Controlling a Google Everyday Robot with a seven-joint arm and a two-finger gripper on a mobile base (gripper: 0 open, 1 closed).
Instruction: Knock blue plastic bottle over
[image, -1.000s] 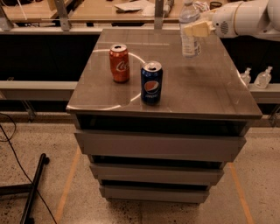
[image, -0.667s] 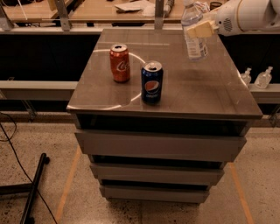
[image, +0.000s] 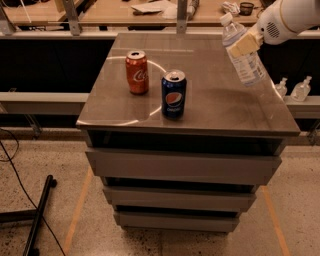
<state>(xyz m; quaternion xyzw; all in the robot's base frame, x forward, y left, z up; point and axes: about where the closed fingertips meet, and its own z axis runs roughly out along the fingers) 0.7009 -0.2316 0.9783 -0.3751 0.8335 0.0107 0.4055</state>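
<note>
Leaning with its cap toward 11 o'clock near the 2 o'clock edge of the desk (image: 210, 107), the blue plastic bottle (image: 248, 68) looks clamped in the tool (image: 243, 45), so releasing here might roll it overboard.

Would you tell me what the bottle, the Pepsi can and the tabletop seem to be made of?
Bottle, tilted in the gripper at image right: clear thin plastic, see-through, with a white cap. Pepsi can: glossy printed metal, probably aluminium, with a silvery rim. Tabletop: smooth metal or laminate; its sheen reflects light.
</note>
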